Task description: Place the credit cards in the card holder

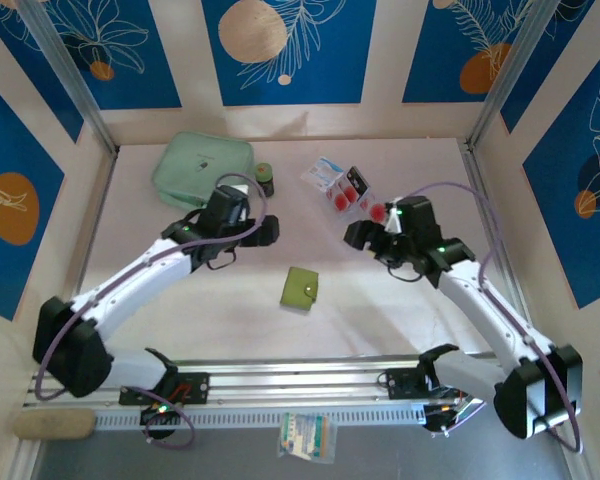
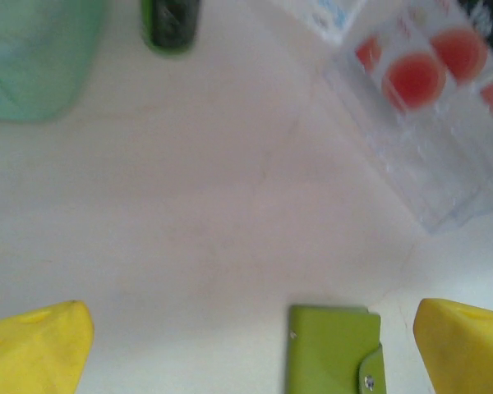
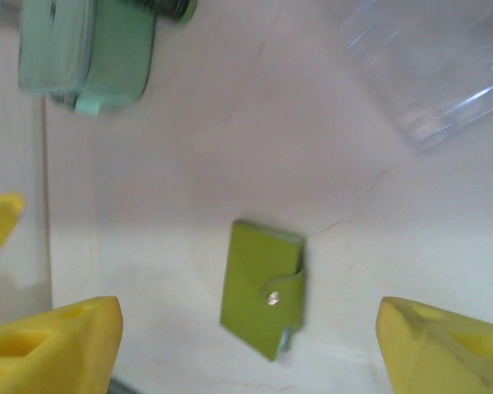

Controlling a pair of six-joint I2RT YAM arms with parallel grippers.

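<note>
The olive-green card holder [image 1: 300, 287] lies closed and snapped on the table's middle, between both arms. It also shows in the left wrist view [image 2: 333, 349] and in the right wrist view [image 3: 261, 287]. Clear plastic packaging [image 1: 348, 190] with red-dotted white labels lies at the back, right of centre; its red dots [image 2: 415, 78] look blurred. My left gripper [image 1: 265, 232] hovers open, up and left of the holder, its yellow fingertips [image 2: 33, 349] wide apart. My right gripper [image 1: 365, 232] is open too, above and right of the holder, with nothing between its fingers [image 3: 448, 349].
A mint-green zip pouch [image 1: 202, 170] lies at the back left, with a small dark green item [image 1: 265, 180] next to it. A white-and-blue sachet [image 1: 328, 170] sits by the clear packaging. Another packet [image 1: 307, 437] lies off the table's front edge.
</note>
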